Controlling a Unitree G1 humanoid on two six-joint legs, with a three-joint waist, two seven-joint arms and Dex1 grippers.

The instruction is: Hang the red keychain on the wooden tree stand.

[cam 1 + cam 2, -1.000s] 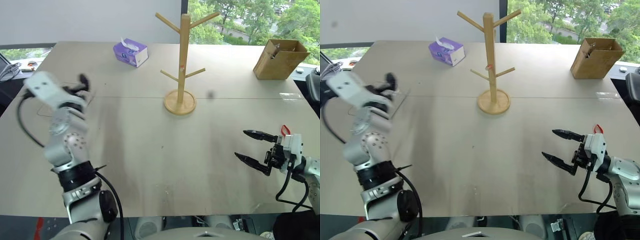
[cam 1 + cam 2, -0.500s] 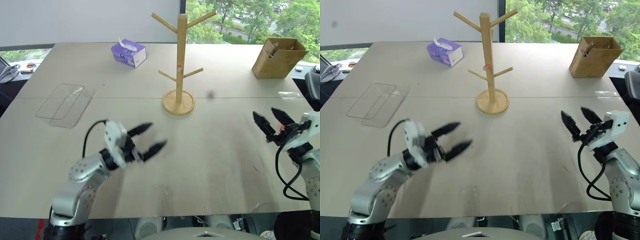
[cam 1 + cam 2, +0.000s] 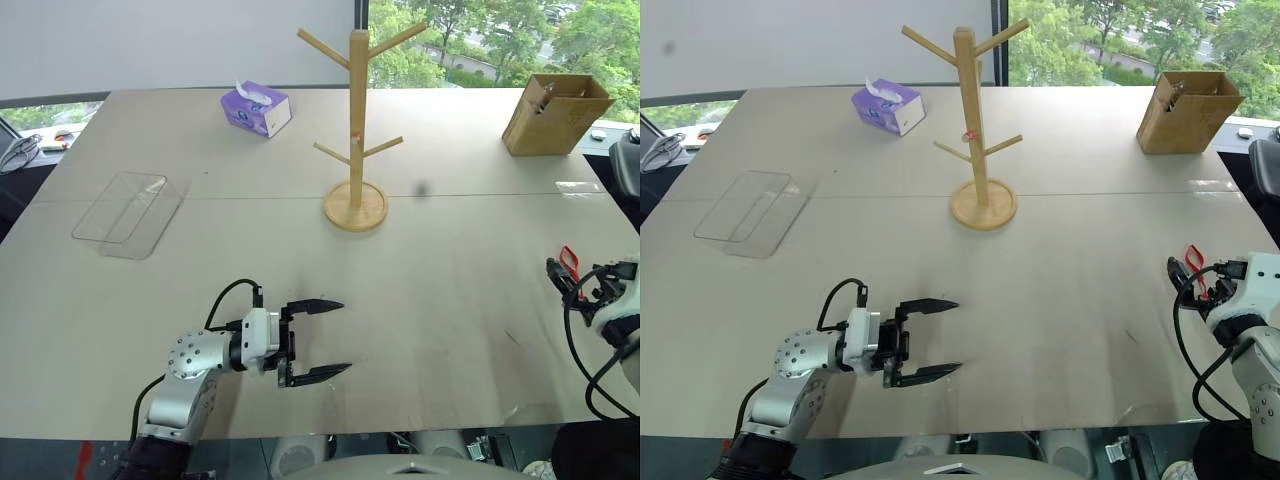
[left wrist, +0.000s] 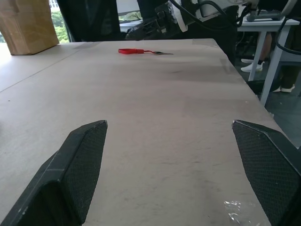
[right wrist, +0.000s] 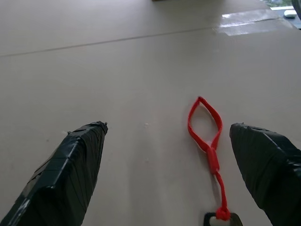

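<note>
Beige tabletop (image 3: 450, 330) spreads wide under both arms, with a seam running across it and windows full of green trees beyond the far edge. On it stand the wooden tree stand (image 3: 357, 120) at the middle, a purple tissue box (image 3: 256, 108) toward the far left, a brown cardboard box (image 3: 556, 115) at the far right and a clear plastic tray (image 3: 127, 211) on the left. The red keychain (image 5: 207, 136) lies flat on the table near the right edge, well apart from the stand, its loop spread open; its dark key is cut off at the rim of the right wrist view. The right gripper (image 3: 563, 281) sits low just beside the strap, partly cut off at the picture's edge, its fingers (image 5: 70, 169) spread wide with the strap lying between them, holding nothing. The left gripper (image 3: 322, 338) hangs level over the near table, pointing right, jaws wide apart and empty.
</note>
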